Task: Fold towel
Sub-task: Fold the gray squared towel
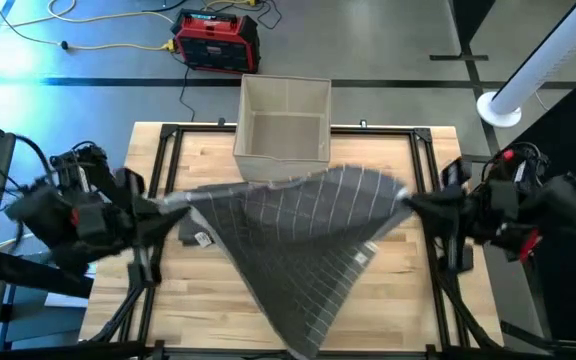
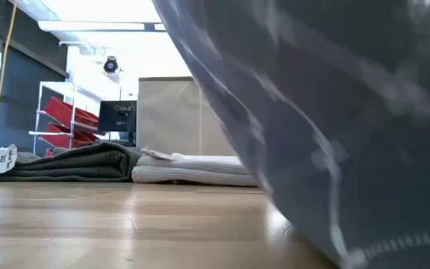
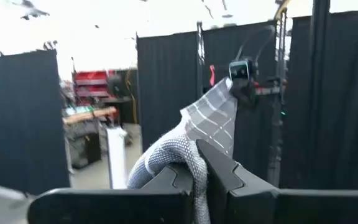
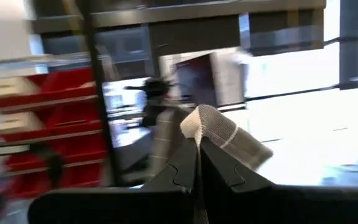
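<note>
Hanging between left hand [image 1: 173,203] and right hand [image 1: 413,203]: towel [image 1: 303,235].

Grey concrete floor [image 1: 388,40] is showing around the wooden table [image 1: 208,300], with yellow cables [image 1: 98,40] snaking across it toward a red and black power unit [image 1: 216,40]. A white duct [image 1: 548,60] is angling in at one corner. From table height, a ceiling light strip [image 2: 95,27] is glowing over red shelving [image 2: 66,119] and a beige box [image 2: 166,116]. Black curtains [image 3: 17,118] are hanging around the cell — beyond them, what is possibly a workbench [image 3: 89,115]. Red bins [image 4: 61,87] are lining racks beside bright windows [image 4: 291,68].
</note>
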Motion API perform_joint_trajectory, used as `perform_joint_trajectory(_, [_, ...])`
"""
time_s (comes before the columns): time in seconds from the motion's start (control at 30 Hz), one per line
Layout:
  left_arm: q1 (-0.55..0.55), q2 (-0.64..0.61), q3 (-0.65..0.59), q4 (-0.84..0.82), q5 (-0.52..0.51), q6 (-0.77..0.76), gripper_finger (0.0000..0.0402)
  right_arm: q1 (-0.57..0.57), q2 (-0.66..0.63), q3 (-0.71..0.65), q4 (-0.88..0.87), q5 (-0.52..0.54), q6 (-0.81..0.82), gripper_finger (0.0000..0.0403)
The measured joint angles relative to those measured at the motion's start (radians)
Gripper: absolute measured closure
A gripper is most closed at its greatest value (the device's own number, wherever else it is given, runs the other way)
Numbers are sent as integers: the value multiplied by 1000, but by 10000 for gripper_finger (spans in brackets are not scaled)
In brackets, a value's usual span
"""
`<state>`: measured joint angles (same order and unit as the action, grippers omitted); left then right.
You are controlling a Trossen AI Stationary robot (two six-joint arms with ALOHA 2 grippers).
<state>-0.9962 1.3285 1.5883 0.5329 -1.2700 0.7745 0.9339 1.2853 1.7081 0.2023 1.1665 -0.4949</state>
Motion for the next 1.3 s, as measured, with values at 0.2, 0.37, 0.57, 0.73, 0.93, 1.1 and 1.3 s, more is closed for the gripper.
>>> perform_joint_trajectory(0.2, [-5,3,91,-31,23,61,402,44,0,0,29,-22,-39,403])
perform_joint_trajectory(0.37, [-13,8,141,-134,54,-22,401,131,8,0,-27,-106,68,403])
perform_joint_trajectory(0.57, [-24,15,201,-257,92,-121,401,230,43,0,-10,-439,183,403])
perform_joint_trajectory(0.73, [-63,74,202,-316,164,-261,401,265,82,0,152,-502,106,403])
perform_joint_trajectory(0.93, [-113,160,200,-125,331,-206,401,283,85,6,192,-477,14,403])
perform_joint_trajectory(1.1, [-129,177,202,35,339,-144,401,296,85,13,221,-448,-74,403])
perform_joint_trajectory(1.3, [-129,197,269,32,327,-84,401,314,84,28,254,-343,-185,403])
